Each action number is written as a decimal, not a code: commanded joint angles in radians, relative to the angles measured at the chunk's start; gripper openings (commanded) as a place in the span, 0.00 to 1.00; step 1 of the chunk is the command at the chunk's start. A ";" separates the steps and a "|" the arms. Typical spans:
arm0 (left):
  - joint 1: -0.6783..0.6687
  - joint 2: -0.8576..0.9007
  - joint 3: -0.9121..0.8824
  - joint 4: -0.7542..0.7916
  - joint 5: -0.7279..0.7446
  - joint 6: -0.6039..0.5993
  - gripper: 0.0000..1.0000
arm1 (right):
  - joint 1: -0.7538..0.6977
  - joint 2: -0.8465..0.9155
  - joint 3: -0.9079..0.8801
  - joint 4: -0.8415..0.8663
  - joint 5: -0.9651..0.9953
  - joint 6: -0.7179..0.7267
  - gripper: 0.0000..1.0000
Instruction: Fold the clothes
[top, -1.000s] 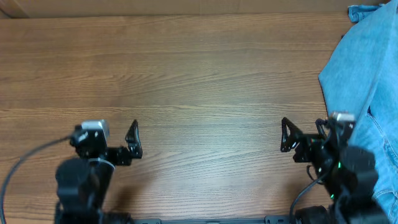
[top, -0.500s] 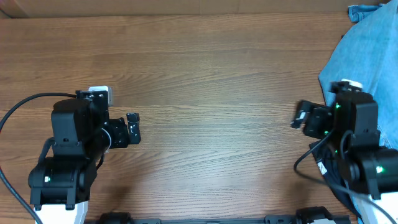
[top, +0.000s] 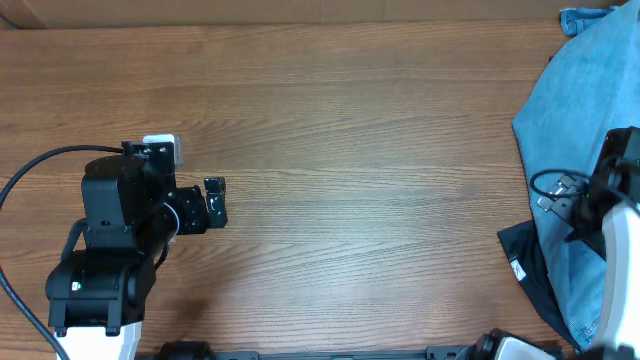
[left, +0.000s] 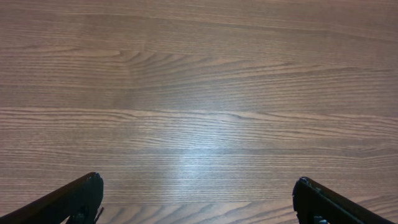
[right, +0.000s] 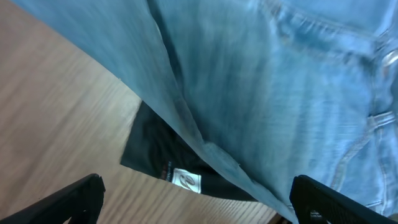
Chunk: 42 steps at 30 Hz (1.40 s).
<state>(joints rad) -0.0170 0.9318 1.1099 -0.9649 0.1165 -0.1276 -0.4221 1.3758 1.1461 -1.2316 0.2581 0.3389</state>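
The light-blue denim jeans (top: 580, 110) lie bunched along the table's right edge and run off the frame. In the right wrist view the jeans (right: 267, 81) fill the upper right, seams and a folded edge showing. My right gripper (right: 198, 190) hovers open above that edge with nothing between its fingertips (right: 87, 193). From overhead only part of the right arm (top: 615, 195) shows, over the denim. My left gripper (top: 215, 203) is open far to the left above bare wood, also open in its own view (left: 198, 190).
A dark cloth (top: 525, 262) with a white label (right: 185, 179) sticks out from under the jeans at the lower right. The wooden table (top: 350, 150) spans the view. A cardboard strip (top: 300, 10) runs along the far edge.
My right arm has swung right, from the bare wood to above the jeans. The left arm rose earlier and has held still over the last half second.
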 joint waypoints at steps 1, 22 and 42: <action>0.011 -0.004 0.026 0.003 0.011 -0.008 1.00 | -0.006 0.096 0.003 0.006 -0.027 -0.005 1.00; 0.011 -0.004 0.026 0.005 0.003 -0.007 0.92 | 0.016 0.274 0.067 -0.012 -0.143 -0.010 0.06; 0.011 0.006 0.025 0.062 -0.124 -0.008 0.97 | 0.888 0.296 0.435 0.293 -0.408 0.030 0.09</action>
<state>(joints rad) -0.0170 0.9325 1.1122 -0.9150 0.0093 -0.1318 0.3660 1.6409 1.5562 -1.0111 -0.1047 0.3084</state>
